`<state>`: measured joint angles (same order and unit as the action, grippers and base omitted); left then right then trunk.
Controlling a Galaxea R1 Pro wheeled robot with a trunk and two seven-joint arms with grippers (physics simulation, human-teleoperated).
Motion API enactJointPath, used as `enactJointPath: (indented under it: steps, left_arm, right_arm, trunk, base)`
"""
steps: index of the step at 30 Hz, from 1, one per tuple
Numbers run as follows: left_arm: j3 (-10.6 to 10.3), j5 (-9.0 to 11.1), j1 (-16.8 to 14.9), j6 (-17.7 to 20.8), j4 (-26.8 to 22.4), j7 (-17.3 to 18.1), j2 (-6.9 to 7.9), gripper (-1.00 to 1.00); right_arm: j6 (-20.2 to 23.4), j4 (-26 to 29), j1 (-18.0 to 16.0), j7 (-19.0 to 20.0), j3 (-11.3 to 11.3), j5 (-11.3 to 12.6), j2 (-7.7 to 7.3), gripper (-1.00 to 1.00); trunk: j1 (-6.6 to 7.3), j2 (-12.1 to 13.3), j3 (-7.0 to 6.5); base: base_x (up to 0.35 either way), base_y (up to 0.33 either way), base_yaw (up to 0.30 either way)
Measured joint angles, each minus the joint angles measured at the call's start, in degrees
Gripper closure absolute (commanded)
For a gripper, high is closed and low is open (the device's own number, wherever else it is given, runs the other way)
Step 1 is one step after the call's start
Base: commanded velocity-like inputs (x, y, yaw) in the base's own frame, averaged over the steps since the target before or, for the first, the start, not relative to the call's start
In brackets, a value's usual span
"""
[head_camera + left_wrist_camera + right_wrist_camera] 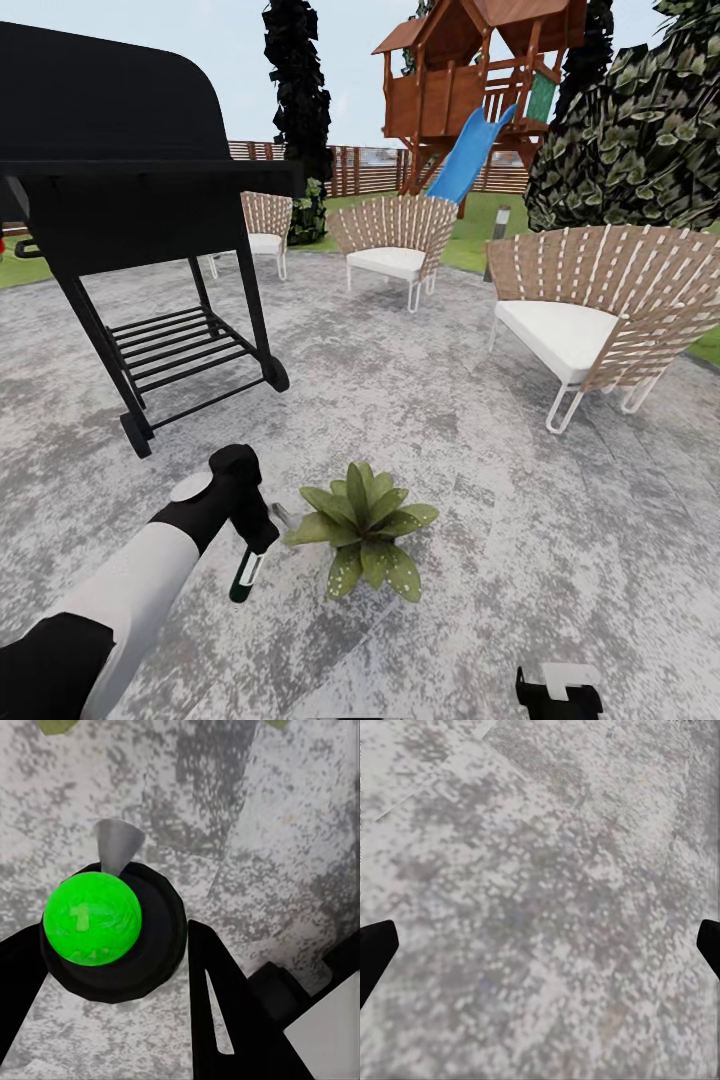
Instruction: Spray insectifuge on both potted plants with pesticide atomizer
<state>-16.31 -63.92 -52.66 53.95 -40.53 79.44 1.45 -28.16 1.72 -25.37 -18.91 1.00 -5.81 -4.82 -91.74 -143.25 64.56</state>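
My left gripper is clamped on the pesticide atomizer, which hangs from my fingers just beside the potted plant, on the side of it nearer the grill. In my left wrist view the atomizer sits between my two dark fingers with a bright green top toward the camera and a grey cone-shaped nozzle pointing out over the mottled grey paving. The plant is a low rosette of broad pointed green leaves resting on the paved patch; its pot is hidden under the leaves.

My right gripper is low and on the other side of the plant from the atomizer. In my right wrist view its fingertips stand wide apart at the two edges, nothing between them, over bare paving.

Beyond the plant, a black grill on a wheeled stand rises behind my left arm. Farther back stand three woven chairs with white cushions. Behind them lie lawn, a wooden play tower with a blue slide, dark trees and the brown slat fence.
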Motion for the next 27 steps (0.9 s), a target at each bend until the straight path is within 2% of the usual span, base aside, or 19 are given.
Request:
enactJointPath:
  steps: [4, 8, 14, 22, 25, 26, 27]
  left_arm:
    - [-0.73, 0.13, 0.70, -0.12, 0.99, 0.25, 0.05, 1.00]
    - [-1.49, 0.11, 0.48, -0.35, 4.91, 0.40, 0.22, 1.00]
    - [-1.43, -0.23, 0.13, -0.41, 5.59, 0.43, 0.23, 1.00]
    - [-1.76, 0.37, 0.78, -0.41, 5.58, 0.41, -0.05, 1.00]
    - [-1.71, 0.19, 1.08, -0.50, 5.71, 0.42, 0.31, 1.00]
    - [-1.74, 0.03, 1.15, -0.54, 5.76, 0.43, 1.10, 1.00]
    - [-1.72, 0.08, 1.16, -0.50, 5.76, 0.43, 1.15, 1.00]
  right_arm:
    - [0.00, 0.11, 0.01, 0.00, -0.02, 0.07, 0.10, -1.00]
    - [0.01, 0.13, 0.02, -0.01, -0.09, 0.16, 0.13, -1.00]
    - [0.04, 0.12, 0.02, 0.02, -0.07, 0.17, 0.16, -1.00]
    - [0.03, 0.19, 0.02, 0.01, -0.09, 0.17, 0.24, -1.00]
    - [0.04, 0.20, 0.02, 0.01, -0.11, 0.17, 0.20, -1.00]
    - [0.04, 0.20, 0.02, 0.02, -0.11, 0.17, 0.16, -1.00]
    - [0.04, 0.20, 0.02, 0.02, -0.11, 0.17, 0.16, -1.00]
  trunk:
    - [0.00, 0.00, 0.00]
    - [0.00, 0.00, 0.00]
    - [0.02, 0.00, 0.00]
    - [0.02, 0.00, 0.00]
    - [0.01, 0.00, 0.00]
    - [0.00, 0.00, -0.02]
    - [-0.01, 0.00, -0.04]
  base:
    - [0.000, 0.000, -0.083]
    - [0.000, 0.053, -0.271]
    - [0.108, 0.279, -0.262]
    - [0.216, 0.267, -0.022]
    - [0.057, 0.305, -0.152]
    - [-0.087, 0.305, -0.261]
    - [-0.123, 0.301, -0.265]
